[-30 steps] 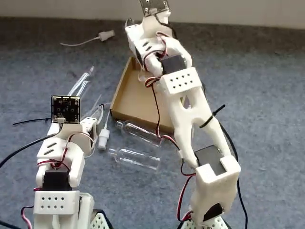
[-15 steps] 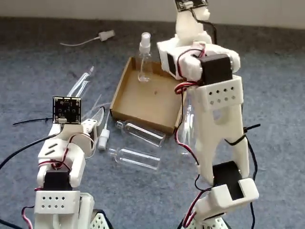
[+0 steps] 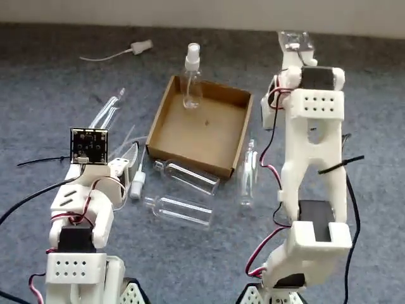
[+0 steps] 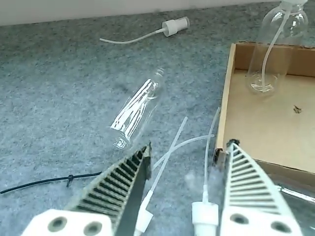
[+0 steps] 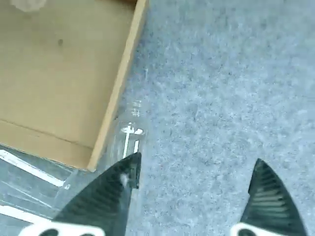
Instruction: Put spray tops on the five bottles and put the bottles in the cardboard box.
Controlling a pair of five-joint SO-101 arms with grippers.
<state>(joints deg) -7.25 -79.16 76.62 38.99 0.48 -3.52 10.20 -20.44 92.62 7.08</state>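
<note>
Hanging close over the grey carpet [image 3: 354, 114], the left gripper [image 4: 188, 147] has its ribbed jaws spread wide. A white plastic spray top [image 4: 204, 216] lies between them, its thin clear tube running toward 12 o'clock in the high view. Next comes the shallow brown cardboard box [image 3: 163, 104], with one capped clear bottle [image 3: 192, 79] upright at its 12 o'clock wall. Just off the box's 3 o'clock wall lies an uncapped clear plastic bottle [image 3: 247, 174], long axis 12 to 6, neck seemingly toward 12, see-through and marked mostly by glints. The right gripper [image 5: 195, 161], jaws wide and empty, has that bottle just beside one finger, so the right arm looks nearer to it.
</note>
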